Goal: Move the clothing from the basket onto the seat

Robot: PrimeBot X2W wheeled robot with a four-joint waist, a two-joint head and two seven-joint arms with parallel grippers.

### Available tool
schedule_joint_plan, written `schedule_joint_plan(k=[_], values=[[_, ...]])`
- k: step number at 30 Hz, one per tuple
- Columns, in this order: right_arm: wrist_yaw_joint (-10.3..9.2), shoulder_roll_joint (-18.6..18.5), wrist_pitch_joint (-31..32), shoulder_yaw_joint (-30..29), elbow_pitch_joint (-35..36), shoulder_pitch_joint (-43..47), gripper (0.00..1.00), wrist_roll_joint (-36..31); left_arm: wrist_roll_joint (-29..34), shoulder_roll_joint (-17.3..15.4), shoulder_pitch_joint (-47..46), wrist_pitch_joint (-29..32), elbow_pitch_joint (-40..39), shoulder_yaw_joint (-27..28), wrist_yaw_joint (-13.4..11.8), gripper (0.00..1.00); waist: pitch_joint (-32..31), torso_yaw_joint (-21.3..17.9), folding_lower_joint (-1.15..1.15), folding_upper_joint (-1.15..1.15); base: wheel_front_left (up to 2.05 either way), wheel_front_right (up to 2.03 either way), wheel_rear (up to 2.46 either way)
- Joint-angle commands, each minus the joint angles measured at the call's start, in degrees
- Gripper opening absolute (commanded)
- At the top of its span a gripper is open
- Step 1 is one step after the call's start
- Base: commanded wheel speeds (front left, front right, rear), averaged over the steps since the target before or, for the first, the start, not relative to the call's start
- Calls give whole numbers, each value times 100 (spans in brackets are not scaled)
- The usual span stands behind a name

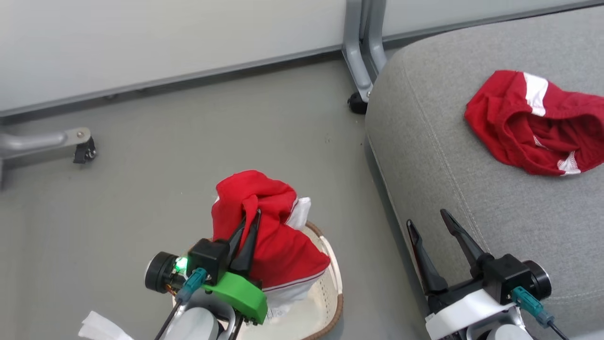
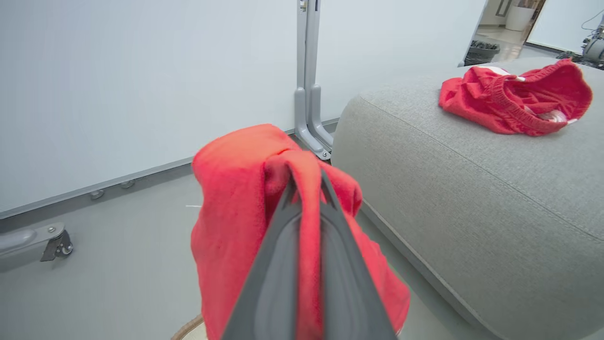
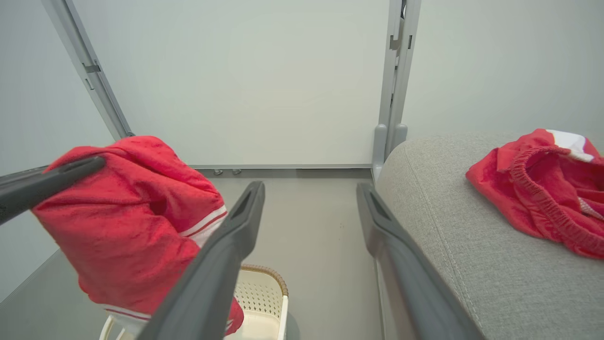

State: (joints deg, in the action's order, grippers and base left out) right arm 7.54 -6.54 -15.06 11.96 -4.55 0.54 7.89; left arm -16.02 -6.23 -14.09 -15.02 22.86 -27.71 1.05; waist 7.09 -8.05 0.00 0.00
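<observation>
- Two pieces of red clothing (image 1: 271,236), (image 1: 528,127)
- One cream perforated basket (image 1: 338,288) with a brown rim
- One grey seat (image 1: 448,165)
- Two grippers: left gripper (image 1: 251,218), right gripper (image 1: 426,217)
- Two grey metal legs (image 1: 361,71), (image 1: 47,141) on castors

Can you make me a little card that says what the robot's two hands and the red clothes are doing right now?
left gripper: shut on the held garment, which hangs above the basket
right gripper: open, holding nothing, by the edge of the seat
basket: on the floor, under the held garment; I cannot tell whether more is inside
seat: the second garment, red with a white panel, lies on it
not yet done: the held garment is not on the seat
</observation>
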Motion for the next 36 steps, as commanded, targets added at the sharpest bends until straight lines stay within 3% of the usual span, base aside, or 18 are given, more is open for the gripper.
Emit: schedule_joint_plan(k=[1,17,26,36], values=[[-10,-30,-18,26,8,103,100,37,75,-63,112,-20,-168,53,-8,0,-625,70,0,0,0,0,0],[-10,-236,-17,593,187,107,100,219,258,-298,59,117,-1217,-23,-5,0,-847,18,0,0,0,0,0],[-10,-506,-17,1511,205,-460,100,398,479,-230,-478,445,-1488,-444,234,0,-702,14,0,0,0,0,0],[-10,-586,-17,1740,-247,-1339,100,339,614,-76,-1226,658,-1495,-930,482,0,-608,-47,0,0,0,0,0]])
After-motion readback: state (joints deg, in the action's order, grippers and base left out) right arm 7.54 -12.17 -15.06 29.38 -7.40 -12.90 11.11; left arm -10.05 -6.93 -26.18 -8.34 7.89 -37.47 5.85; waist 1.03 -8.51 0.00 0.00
